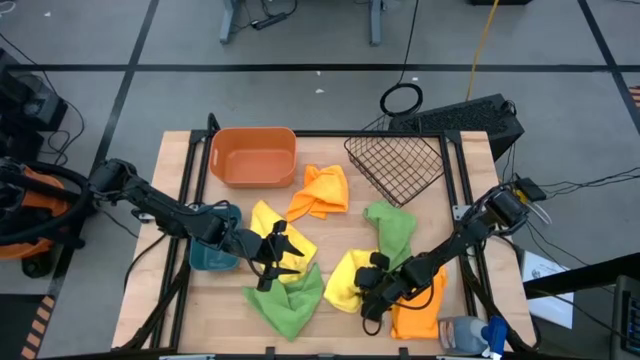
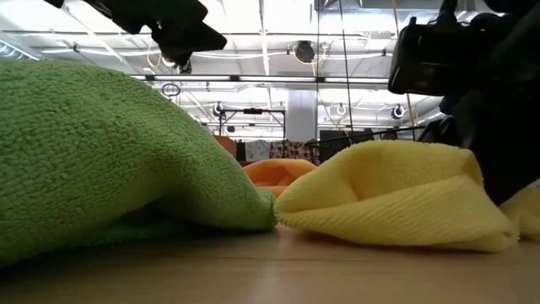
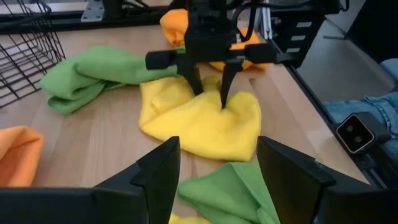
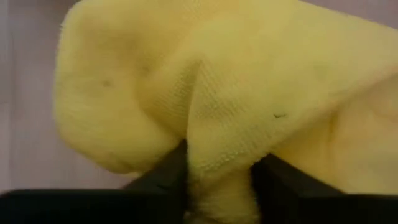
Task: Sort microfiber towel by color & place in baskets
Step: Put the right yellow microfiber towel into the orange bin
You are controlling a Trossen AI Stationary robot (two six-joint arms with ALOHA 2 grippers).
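Landmark: the folded yellow microfiber towel [image 1: 345,280] lying on the light wooden bench [image 1: 330,235] near its front edge.

The right gripper [image 1: 372,292] is down on this yellow towel. In the right wrist view a raised fold of the yellow cloth sits pinched between the two dark fingers [image 4: 163,177], so the right gripper is closed on the towel. The left wrist view shows the same fingers pressed into the towel's top.

Just right of the yellow towel, partly under the right arm, lies an orange microfiber towel [image 1: 420,315]. Beyond that, at the bench's front right corner, lies a clear spray bottle with a blue cap [image 1: 470,333].

Left of the yellow towel lies a crumpled green microfiber towel [image 1: 290,300]. The left gripper [image 1: 285,255] hovers above it with fingers apart and nothing between them. A second yellow microfiber towel [image 1: 270,228] lies under that gripper, and the small teal-blue plastic tub [image 1: 212,255] stands farther left, under the left arm.

Directly behind the landmark towel lies a second green microfiber towel [image 1: 392,228]. Farther back and to the left lies a second orange microfiber towel [image 1: 320,190]. At the rear of the bench, the orange rectangular plastic tub [image 1: 252,157] stands to the left and the dark wire-mesh basket [image 1: 395,163] to the right, tilted. No towel is visible inside any of the three.
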